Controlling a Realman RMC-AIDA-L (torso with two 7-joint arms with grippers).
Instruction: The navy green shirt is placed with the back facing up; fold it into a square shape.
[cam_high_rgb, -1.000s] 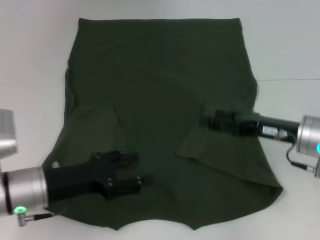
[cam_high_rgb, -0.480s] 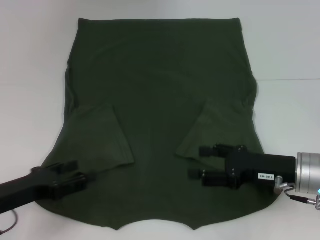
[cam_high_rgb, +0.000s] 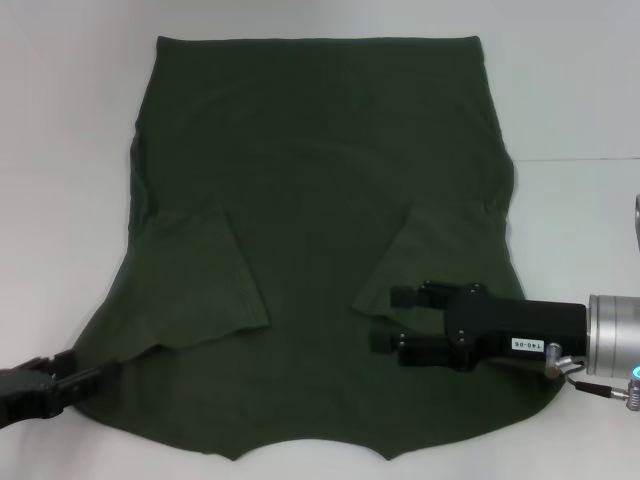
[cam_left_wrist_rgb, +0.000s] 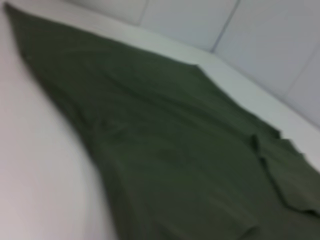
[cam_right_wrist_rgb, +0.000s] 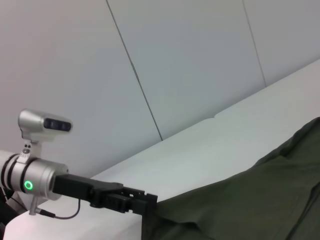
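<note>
The navy green shirt lies spread on the white bench, sleeves folded in. My right hand hovers wide over its near right side; my left hand meets its near left edge, grip unclear.

The right wrist view looked across the white counter toward a pale panelled wall crossed by thin dark seams. The navy green shirt lay spread over the counter's near part, its dark cloth rumpled into soft folds. The left gripper, black at the end of a silver arm with a lit green ring, reached in from the far side, its tip meeting the shirt's edge. Whether its fingers were parted could not be made out.
</note>
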